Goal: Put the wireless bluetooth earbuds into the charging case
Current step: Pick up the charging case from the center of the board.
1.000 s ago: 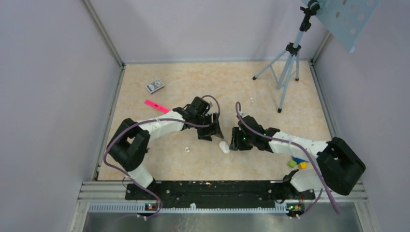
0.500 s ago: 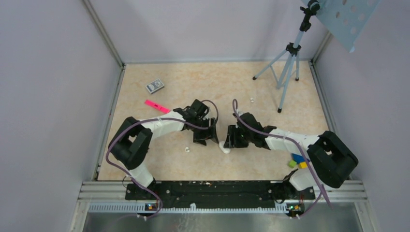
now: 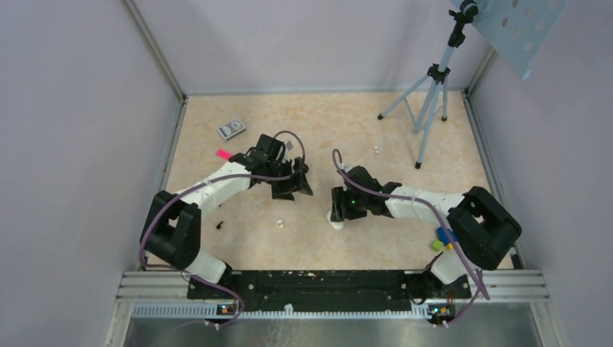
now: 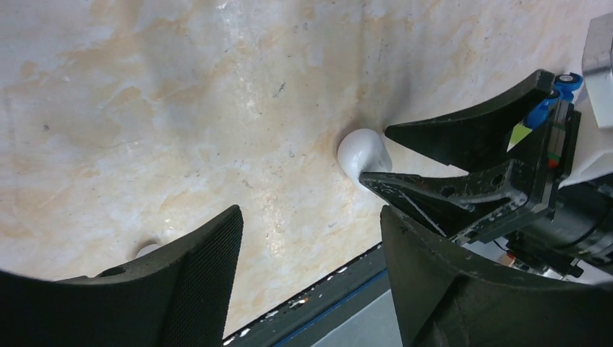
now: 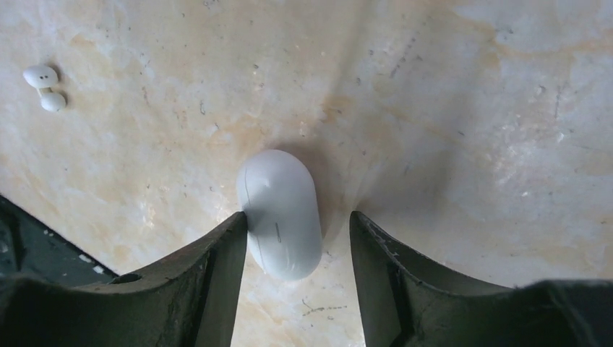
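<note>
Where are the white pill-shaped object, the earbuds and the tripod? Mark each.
white pill-shaped object (image 5: 282, 210): right wrist view, middle of its shell.
earbuds (image 5: 41, 75): right wrist view, the upper bud.
tripod (image 3: 436, 71): top external view, its leg hub.

I'm seeing the pill-shaped object (image 5: 280, 213) lying on the surface (image 3: 347, 123) between the right gripper's (image 5: 298, 217) fingers (image 5: 217, 275). An earbud (image 3: 279, 223) is sitting to its left, with the left gripper (image 3: 293, 191) hovering behind that.
</note>
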Available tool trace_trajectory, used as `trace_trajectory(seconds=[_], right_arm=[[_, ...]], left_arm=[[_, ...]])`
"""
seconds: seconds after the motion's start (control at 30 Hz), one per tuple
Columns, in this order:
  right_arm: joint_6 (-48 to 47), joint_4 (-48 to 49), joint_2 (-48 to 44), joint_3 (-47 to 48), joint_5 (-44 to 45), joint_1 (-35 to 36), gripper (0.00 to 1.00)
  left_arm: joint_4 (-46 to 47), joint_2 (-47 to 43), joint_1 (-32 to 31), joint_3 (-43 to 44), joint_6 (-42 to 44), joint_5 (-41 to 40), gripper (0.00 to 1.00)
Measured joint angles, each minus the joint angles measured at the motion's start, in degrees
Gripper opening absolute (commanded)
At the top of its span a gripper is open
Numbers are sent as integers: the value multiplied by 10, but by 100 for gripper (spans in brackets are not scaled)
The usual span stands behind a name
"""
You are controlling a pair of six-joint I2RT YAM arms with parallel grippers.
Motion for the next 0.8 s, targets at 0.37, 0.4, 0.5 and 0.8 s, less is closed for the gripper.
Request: trace_trajectory(seconds=[0.37, 0.4, 0.5, 0.8], right_arm=[[-35, -92, 25, 56, 117, 81, 55], [-35, -95, 25, 56, 121, 81, 54], [-33, -105, 25, 58, 137, 85, 51], [-26, -115, 35, 66, 187, 115, 53]], left_arm=[[-12, -28, 44, -13, 21, 36, 80], [-12, -33, 44, -15, 21, 40, 80], [-12, -42, 44, -21, 21, 48, 80], [13, -43, 44, -52, -26, 88, 84]])
